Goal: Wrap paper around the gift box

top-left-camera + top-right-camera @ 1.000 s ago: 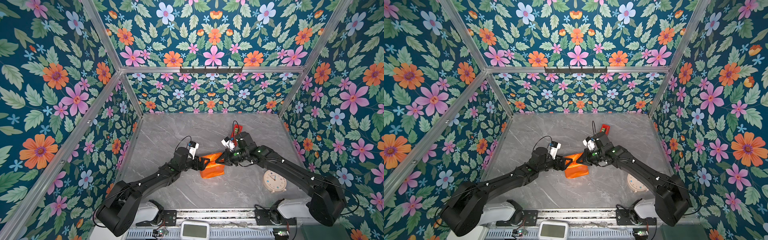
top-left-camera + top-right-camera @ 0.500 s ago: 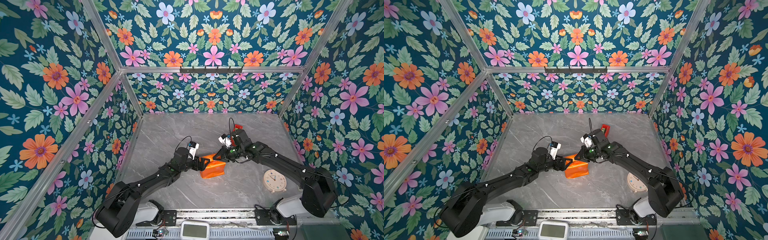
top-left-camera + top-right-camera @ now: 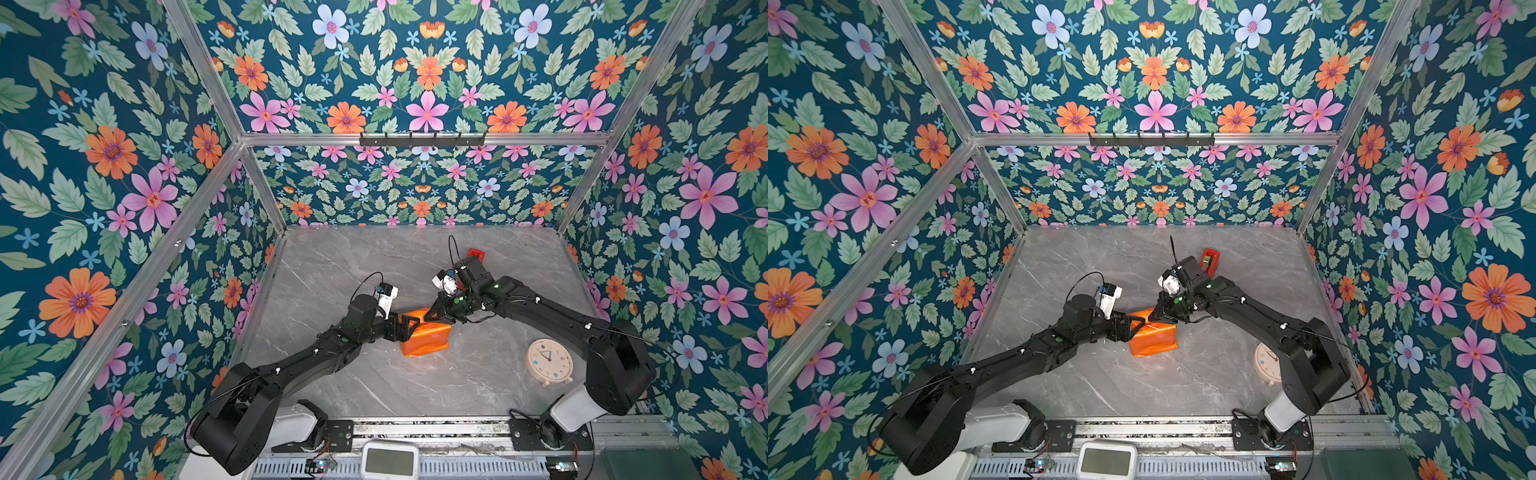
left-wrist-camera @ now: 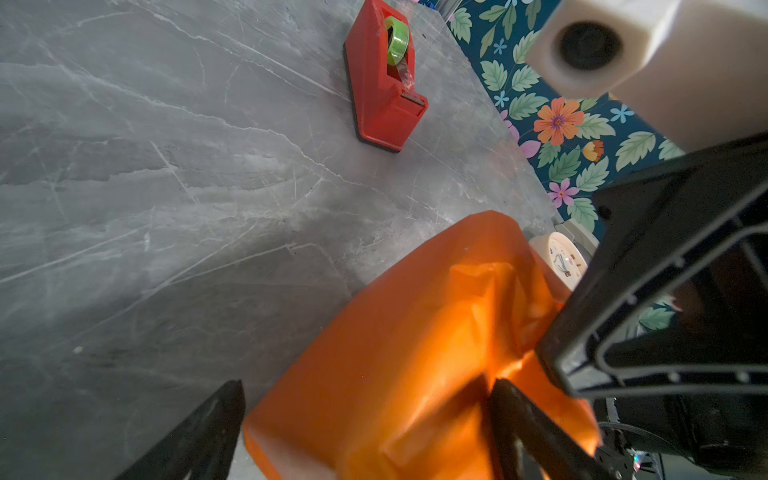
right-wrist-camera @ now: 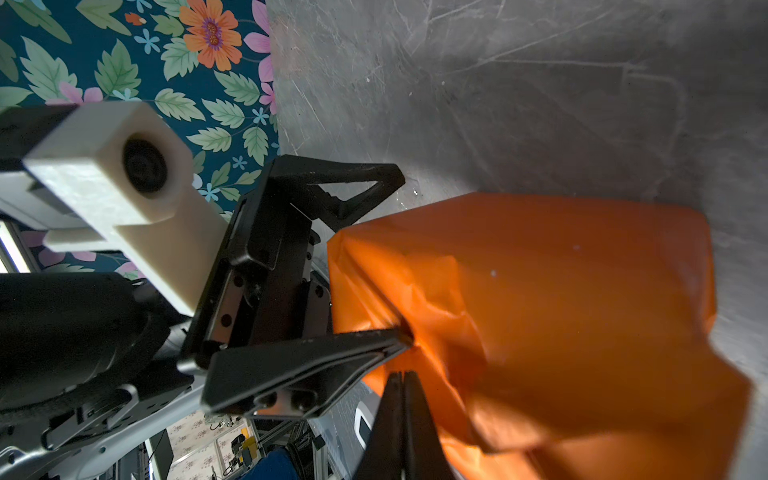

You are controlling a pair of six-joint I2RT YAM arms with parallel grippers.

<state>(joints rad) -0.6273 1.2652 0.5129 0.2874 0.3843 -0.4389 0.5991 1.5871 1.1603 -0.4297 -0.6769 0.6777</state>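
You had the paper [image 3: 426,338] folded orange side out around the box, which it hid completely. The parcel lay near the middle of the grey table [image 3: 353,257], between your two arms.

Your left gripper [image 3: 407,328] stood wide open at the parcel's left end and gripped nothing. In the left wrist view one finger [image 4: 523,419] lay on the crumpled folds on top, while the other [image 4: 199,432] was over bare table just beside the parcel's edge.

Your right gripper [image 3: 432,318] pointed at the parcel from the far right side with its fingers pressed flat together (the right wrist view showed no gap between them). Its fingertips [image 5: 399,386] touched the loose folds on top, close to the left gripper's upper finger. Whether a sliver of paper was nipped between them — that you could not tell from these views.

A red tape dispenser [image 3: 1209,258] sat on the table behind your right wrist, toward the back wall. A round clock [image 3: 549,360] lay flat on the table, well apart from the parcel, on the right near the front.
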